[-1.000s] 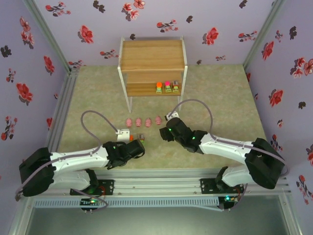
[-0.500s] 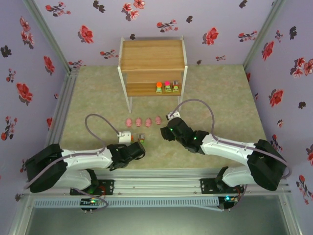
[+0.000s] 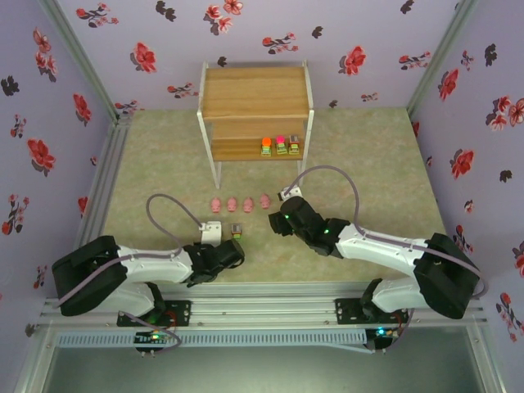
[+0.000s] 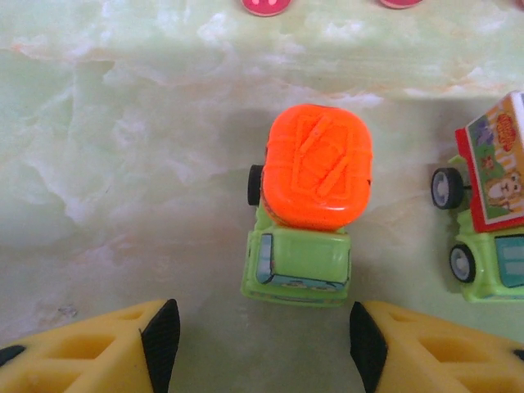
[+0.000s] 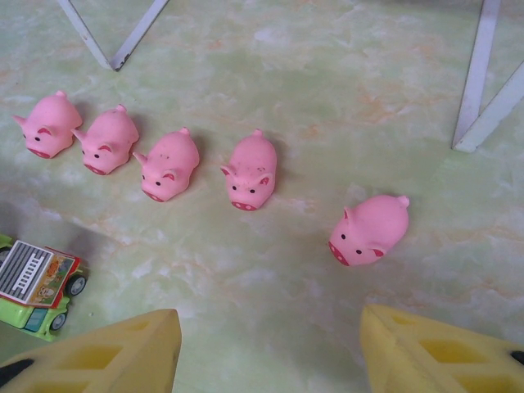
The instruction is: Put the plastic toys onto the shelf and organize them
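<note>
Both apart: left pincer, right pincer | marbled pale-green tabletop | lilac flowered walls | shelf at far side

A: Your left arm lies low, stretched from its base toward the middle. The left gripper points down, its yellow fingers spread wide apart.

B: Your right arm reaches forward and leftward, with the elbow folded close to its base. The right gripper tilts downward too, and it also stands wide apart and holds nothing.
</note>
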You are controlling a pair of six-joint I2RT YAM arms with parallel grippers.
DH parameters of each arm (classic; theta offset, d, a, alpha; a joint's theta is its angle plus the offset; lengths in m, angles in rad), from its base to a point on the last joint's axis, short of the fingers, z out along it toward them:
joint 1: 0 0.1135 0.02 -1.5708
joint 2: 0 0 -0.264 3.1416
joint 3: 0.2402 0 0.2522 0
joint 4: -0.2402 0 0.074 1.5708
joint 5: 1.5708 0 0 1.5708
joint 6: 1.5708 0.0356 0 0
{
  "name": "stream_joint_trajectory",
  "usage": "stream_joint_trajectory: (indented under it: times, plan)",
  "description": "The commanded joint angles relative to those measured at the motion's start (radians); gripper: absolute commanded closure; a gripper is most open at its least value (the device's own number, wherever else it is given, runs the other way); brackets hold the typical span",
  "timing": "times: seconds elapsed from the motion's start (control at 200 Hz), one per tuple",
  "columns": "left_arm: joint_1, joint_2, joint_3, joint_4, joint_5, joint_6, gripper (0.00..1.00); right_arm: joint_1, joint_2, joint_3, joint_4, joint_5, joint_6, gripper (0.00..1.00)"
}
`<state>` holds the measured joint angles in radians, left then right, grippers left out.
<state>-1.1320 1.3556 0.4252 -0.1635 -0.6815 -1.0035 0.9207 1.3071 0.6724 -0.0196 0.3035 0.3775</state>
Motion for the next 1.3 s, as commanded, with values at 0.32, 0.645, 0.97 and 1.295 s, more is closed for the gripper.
stream_joint_trajectory:
  times: [0.32,0.645,0.97,1.295]
  plan:
    - [0.02,0.063,-0.038,0.152,-0.047,0.069,0.41,-0.008,-0.002,-0.006,-0.005,0.017,0.015,0.56]
    - [0.107,-0.001,-0.092,0.198,-0.028,0.117,0.42,-0.009,0.007,0.0,-0.005,0.019,0.014,0.56]
    - [0.175,0.04,-0.082,0.307,0.081,0.267,0.43,-0.009,0.019,0.004,-0.005,0.017,0.012,0.56]
    - [0.202,0.088,-0.063,0.341,0.144,0.344,0.45,-0.011,0.02,0.005,-0.006,0.018,0.012,0.56]
